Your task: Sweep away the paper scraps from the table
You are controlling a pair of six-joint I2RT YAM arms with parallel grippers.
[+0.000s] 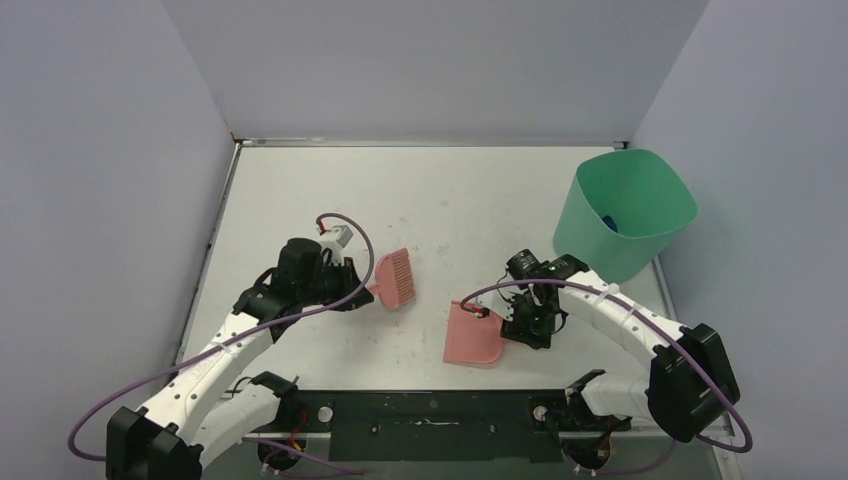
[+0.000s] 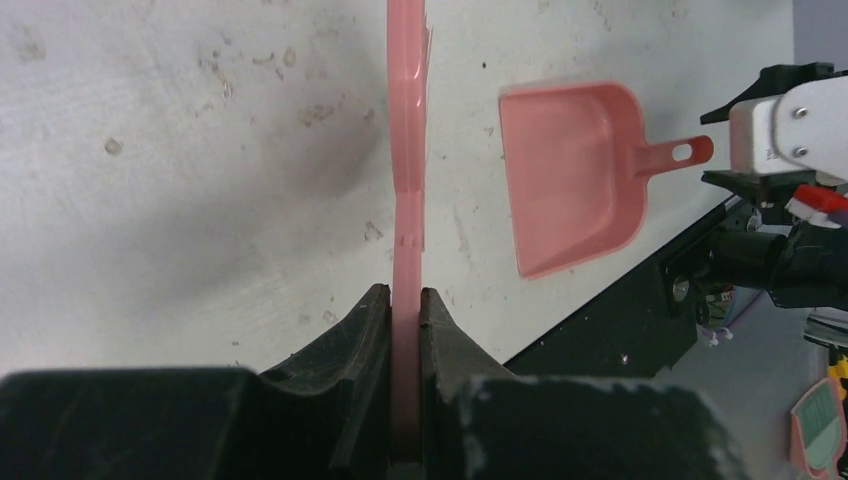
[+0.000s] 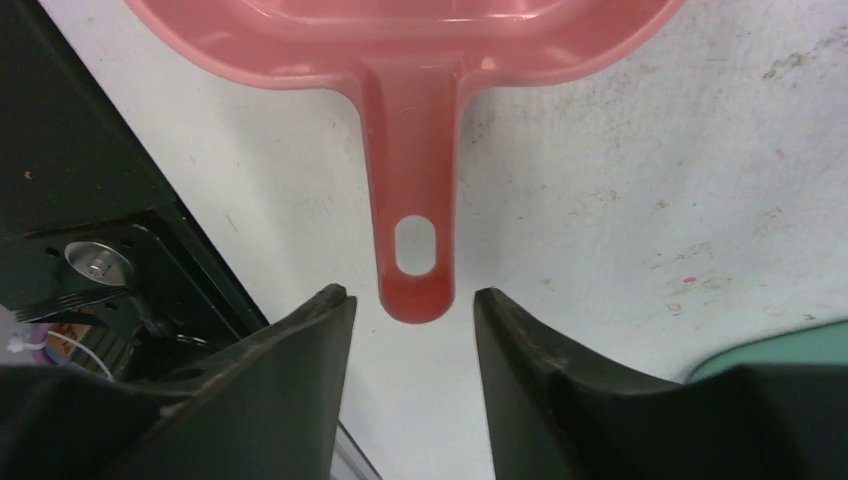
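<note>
My left gripper (image 2: pixel 405 295) (image 1: pixel 352 287) is shut on the handle of the pink brush (image 2: pixel 407 150) (image 1: pixel 396 277), whose bristles point right over the white table (image 1: pixel 450 190). The pink dustpan (image 1: pixel 472 336) (image 2: pixel 570 170) (image 3: pixel 400 30) lies flat near the front edge. Its handle (image 3: pixel 412 200) ends just ahead of my right gripper (image 3: pixel 412 300) (image 1: pixel 506 322), which is open and touches nothing. The only paper scrap that shows is a dark blue bit (image 1: pixel 610 222) inside the green bin.
A green bin (image 1: pixel 625 210) (image 3: pixel 790 345) stands at the table's right edge, just behind my right arm. The black mounting plate (image 1: pixel 430 410) runs along the front edge close to the dustpan. Grey-lilac walls enclose the table.
</note>
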